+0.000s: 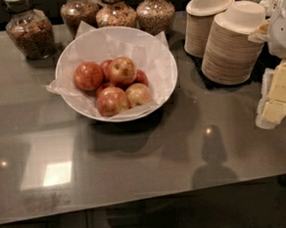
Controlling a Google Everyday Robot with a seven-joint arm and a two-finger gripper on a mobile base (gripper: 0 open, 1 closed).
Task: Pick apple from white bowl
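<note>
The white bowl (161,60) is wide, glossy and lined with crinkled white paper. It stands on the grey counter, left of centre towards the back. Several red-yellow apples lie piled in it; the topmost apple (122,70) sits near the middle, with another (88,75) to its left and two at the front (112,100). My gripper (278,99) is at the right edge of the view, well to the right of the bowl and slightly nearer the front. Its pale yellow fingers (284,82) stand apart with nothing between them.
Two tall stacks of tan disposable bowls (231,46) stand right of the white bowl, close to my gripper. Several glass jars of cereal (29,33) line the back edge. The counter's front edge (139,202) runs across the bottom.
</note>
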